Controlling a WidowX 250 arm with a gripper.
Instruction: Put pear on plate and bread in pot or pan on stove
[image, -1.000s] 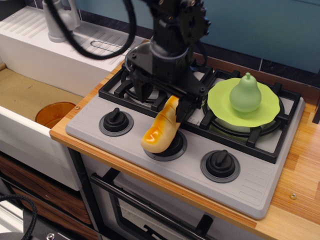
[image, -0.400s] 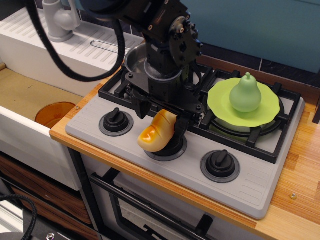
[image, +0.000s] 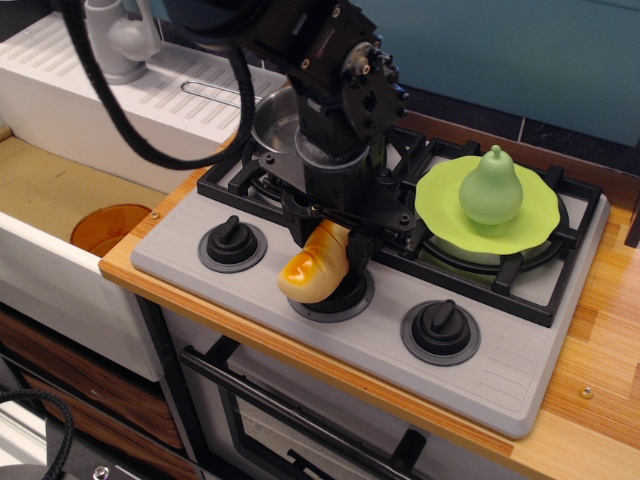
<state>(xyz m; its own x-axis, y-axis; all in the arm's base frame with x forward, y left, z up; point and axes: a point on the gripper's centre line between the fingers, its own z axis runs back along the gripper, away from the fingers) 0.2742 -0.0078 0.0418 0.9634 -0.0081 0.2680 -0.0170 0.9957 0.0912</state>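
Observation:
The yellow-orange bread (image: 312, 268) lies tilted over the middle knob at the front of the grey stove (image: 500, 365). My gripper (image: 332, 235) reaches down over its upper end. A black finger presses each side of the loaf, so the gripper looks shut on it. The pale-green pear (image: 491, 188) stands upright on the lime-green plate (image: 535, 222), which rests on the right burner. The steel pot (image: 275, 118) sits on the rear left burner, largely hidden behind my arm.
Black knobs stand at the front left (image: 232, 243) and front right (image: 441, 330) of the stove. A sink with an orange item (image: 108, 228) lies to the left, with a white drainboard (image: 150, 100) and a faucet (image: 112, 40) behind it. The wooden counter (image: 600, 400) continues to the right.
My gripper has come down over the bread and its fingers have drawn in from wide apart to the loaf's sides. The bread has shifted slightly. The pear and plate have not moved.

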